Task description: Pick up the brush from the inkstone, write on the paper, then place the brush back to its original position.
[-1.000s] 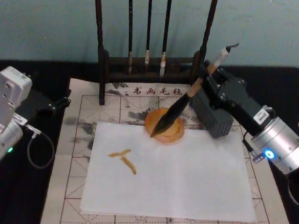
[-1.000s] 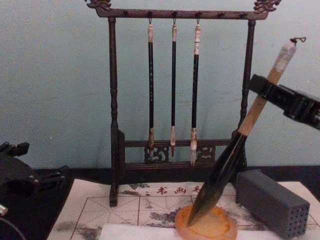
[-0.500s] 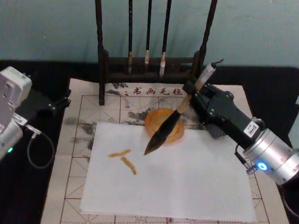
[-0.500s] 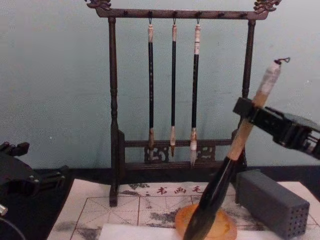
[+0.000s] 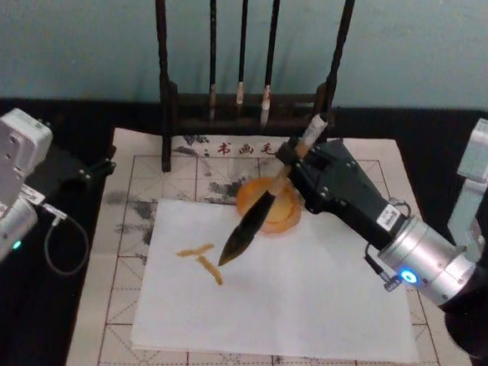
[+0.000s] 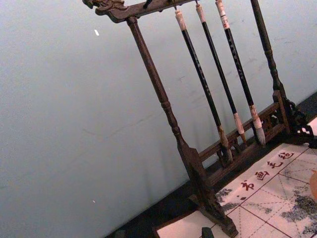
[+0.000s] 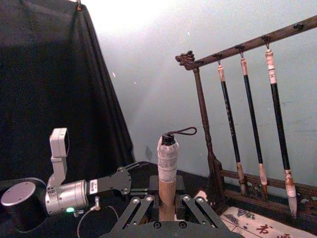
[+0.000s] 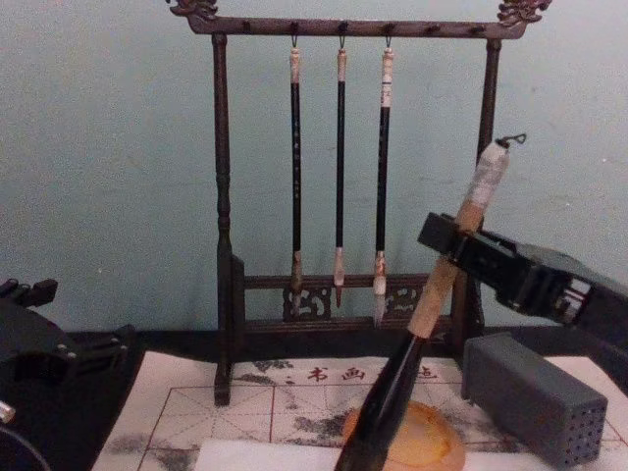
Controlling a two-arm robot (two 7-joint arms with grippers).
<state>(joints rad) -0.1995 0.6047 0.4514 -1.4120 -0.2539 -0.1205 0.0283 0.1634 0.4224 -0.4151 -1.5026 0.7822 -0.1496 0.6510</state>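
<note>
**Head view.** Right gripper [image 5: 294, 159]: clamped on the tan handle of the brush [image 5: 259, 213]. Brush tilted, loop end toward 1 o'clock, bristles toward 7 o'clock, its shaft crossing the inkstone [image 5: 286, 213]. Its tip is over the paper [image 5: 303, 296], just beside the ochre strokes [image 5: 199, 252]; contact with the sheet cannot be told. Left gripper [image 5: 94, 170]: parked at 9 o'clock of the paper.

**Chest view.** Grey block [image 8: 535, 397] at 3 o'clock of the inkstone. Rack [image 8: 223, 196] behind, three thin brushes [image 8: 340, 157] hanging.

**Right wrist view.** Fingers [image 7: 143, 206] pressed on either side of the handle.

**Left wrist view.** Rack, hanging brushes.

Brush rack [image 6: 166, 106], 3 thin brushes [image 6: 222, 74], mat [image 6: 277, 183]
</note>
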